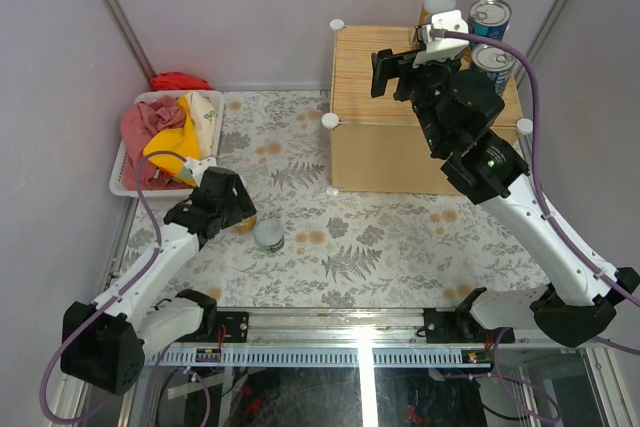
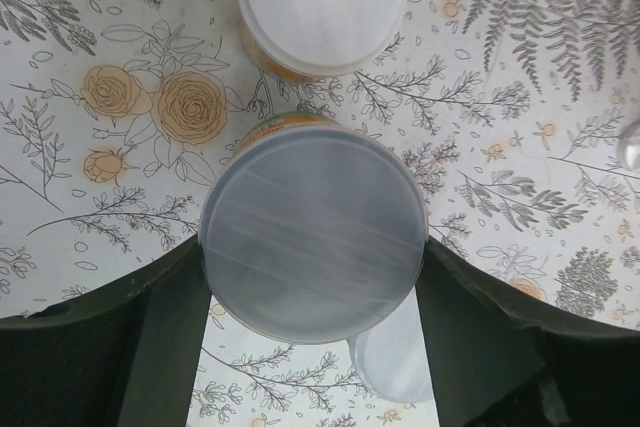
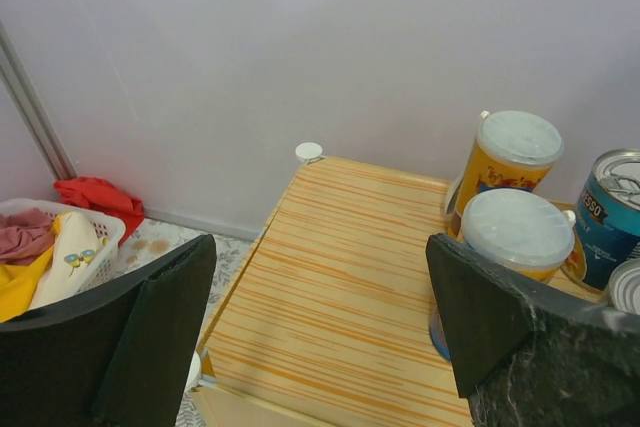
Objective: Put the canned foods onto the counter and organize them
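Observation:
My left gripper (image 1: 232,209) is low over the floral table, shut on an orange-yellow jar (image 2: 310,237) with a white lid; both fingers touch the lid's sides. A second such jar (image 2: 320,7) stands just ahead of it, and a short pale-lidded can (image 1: 268,236) stands beside it. My right gripper (image 3: 320,347) is open and empty above the wood-grain counter (image 3: 350,267). On the counter's far right stand two orange-yellow jars (image 3: 510,162) (image 3: 515,232) and two blue tins (image 1: 490,15) (image 1: 495,59). The slim multicoloured can is out of view.
A white basket (image 1: 125,172) with red and yellow cloths sits at the far left, with a red cloth (image 1: 180,80) behind it by the wall. Walls enclose the table on three sides. The counter (image 1: 385,152) has white knobs at its corners.

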